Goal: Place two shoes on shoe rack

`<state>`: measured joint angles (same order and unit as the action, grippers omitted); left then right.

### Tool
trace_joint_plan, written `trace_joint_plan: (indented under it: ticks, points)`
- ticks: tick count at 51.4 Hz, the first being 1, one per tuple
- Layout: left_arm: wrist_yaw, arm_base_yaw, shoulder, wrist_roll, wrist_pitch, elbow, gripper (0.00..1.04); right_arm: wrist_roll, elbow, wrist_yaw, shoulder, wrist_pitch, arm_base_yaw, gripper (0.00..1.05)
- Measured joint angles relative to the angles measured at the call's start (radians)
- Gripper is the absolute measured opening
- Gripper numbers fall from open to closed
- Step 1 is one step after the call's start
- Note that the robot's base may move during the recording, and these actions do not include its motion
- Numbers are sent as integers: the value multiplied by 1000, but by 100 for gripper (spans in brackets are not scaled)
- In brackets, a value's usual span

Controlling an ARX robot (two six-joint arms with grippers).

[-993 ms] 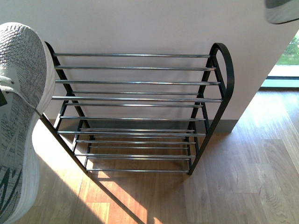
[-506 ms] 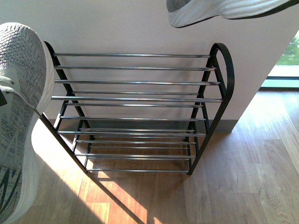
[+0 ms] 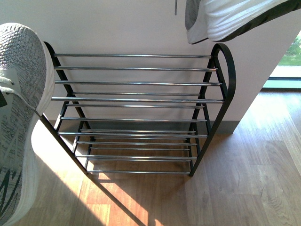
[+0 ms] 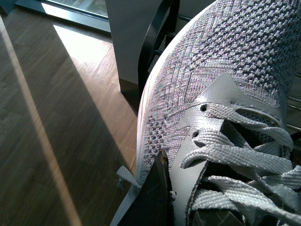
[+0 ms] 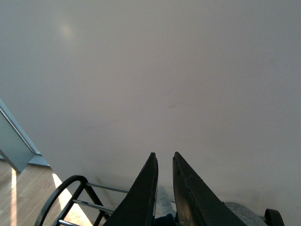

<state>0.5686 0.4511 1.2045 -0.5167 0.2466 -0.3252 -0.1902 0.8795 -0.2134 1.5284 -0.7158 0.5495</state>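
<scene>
Two shoes, one rack (image 3: 141, 83); both shoes aloft. Left shoe (image 3: 21, 117): toe beside rack's left end, left gripper (image 4: 181, 207) pinching its lace-side edge. Right shoe (image 3: 221, 21): above rack's right arch, right gripper (image 5: 164, 162) fingers nearly together, clamping its collar.

The rack (image 3: 136, 83) stood upright, black-framed with chrome rods. One grey knit shoe (image 3: 21, 117) was held off the floor, toe by the rack's left arch. The other shoe (image 3: 221, 19) was above its right arch, white sole showing.
</scene>
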Motion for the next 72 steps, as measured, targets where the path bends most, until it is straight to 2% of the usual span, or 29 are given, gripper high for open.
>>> trace_joint_plan:
  ticks: [23,43,52,62,72]
  points:
    - [0,0,0,0,0,0,2,57,3,-58,63,-62,40,10]
    - [0,0,0,0,0,0,2,79,-58,-87,-6,-48,51,10]
    - [0,0,0,0,0,0,2,85,-95,-76,-61,-28,47,10]
    - [0,0,0,0,0,0,2,90,-165,-5,-219,55,14,10]
    - [0,0,0,0,0,0,2,90,-173,-3,-245,56,10,10]
